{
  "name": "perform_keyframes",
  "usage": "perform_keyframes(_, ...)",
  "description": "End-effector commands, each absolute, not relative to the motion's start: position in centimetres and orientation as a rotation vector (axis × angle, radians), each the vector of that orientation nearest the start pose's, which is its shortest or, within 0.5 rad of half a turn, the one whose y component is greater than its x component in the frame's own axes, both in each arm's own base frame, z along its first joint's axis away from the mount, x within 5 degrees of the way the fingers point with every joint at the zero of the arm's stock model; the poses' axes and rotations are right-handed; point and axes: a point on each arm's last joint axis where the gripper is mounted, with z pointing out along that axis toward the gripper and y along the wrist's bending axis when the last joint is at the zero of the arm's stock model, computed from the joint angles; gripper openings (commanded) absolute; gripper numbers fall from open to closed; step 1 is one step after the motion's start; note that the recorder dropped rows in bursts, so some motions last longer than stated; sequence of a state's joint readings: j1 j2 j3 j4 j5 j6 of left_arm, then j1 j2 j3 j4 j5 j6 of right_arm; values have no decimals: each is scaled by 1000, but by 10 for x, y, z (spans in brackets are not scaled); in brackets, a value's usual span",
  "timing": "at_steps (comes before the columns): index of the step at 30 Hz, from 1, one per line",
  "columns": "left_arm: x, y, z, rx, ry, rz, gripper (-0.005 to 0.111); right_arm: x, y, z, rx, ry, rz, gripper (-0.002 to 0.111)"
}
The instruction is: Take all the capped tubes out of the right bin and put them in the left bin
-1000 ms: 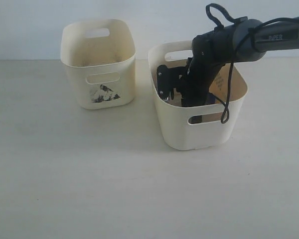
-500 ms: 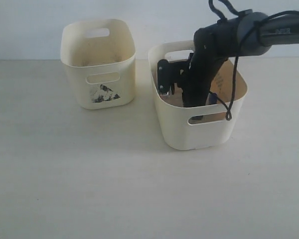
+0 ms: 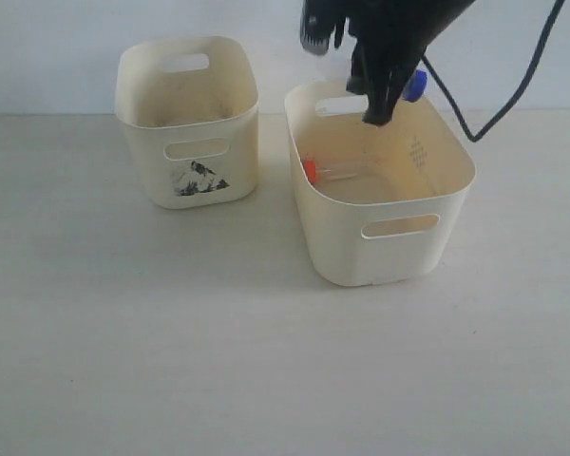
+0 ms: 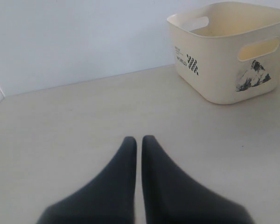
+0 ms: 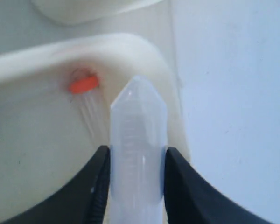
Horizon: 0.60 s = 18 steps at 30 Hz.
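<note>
My right gripper (image 3: 374,110) hangs above the back rim of the right bin (image 3: 389,203), shut on a clear capped tube (image 5: 138,116). The tube's cone tip points away from the wrist camera, and its blue cap (image 3: 415,85) shows beside the fingers. One orange-capped tube (image 3: 325,172) lies on the right bin's floor near its left wall; the right wrist view shows its orange cap (image 5: 84,85) below the held tube. The left bin (image 3: 187,119), with its black mountain picture, stands apart to the left. My left gripper (image 4: 139,141) is shut and empty over bare table, with the left bin (image 4: 224,60) ahead of it.
Both bins stand on a pale table (image 3: 171,332) before a white wall. A black cable (image 3: 513,90) trails from the right arm over the right bin's far side. The left arm is outside the exterior view.
The right arm has risen out of the right bin with the blue-capped tube in its fingers. The orange-capped tube on the bin floor is now uncovered.
</note>
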State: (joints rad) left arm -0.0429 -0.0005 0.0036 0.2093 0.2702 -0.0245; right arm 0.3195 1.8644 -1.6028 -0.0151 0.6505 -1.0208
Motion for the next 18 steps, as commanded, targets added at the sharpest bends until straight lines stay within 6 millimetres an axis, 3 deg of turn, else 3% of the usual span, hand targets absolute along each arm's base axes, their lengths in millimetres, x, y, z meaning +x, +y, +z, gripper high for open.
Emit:
perform_keyframes(1,55,2,190,140,1735,132,4,401,141,327,-1169,1917,-122,0)
perform_keyframes(5,55,2,190,140,1735,132,4,402,154,334,-893,1933,176,0)
perform_keyframes(11,55,2,190,140,1735,132,4,418,175,323,-540,1902,535,0)
perform_keyframes(15,55,2,190,140,1735,132,4,423,192,307,-532,1883,670,0)
perform_keyframes(18,55,2,190,140,1735,132,4,416,209,298,-668,1842,786,0)
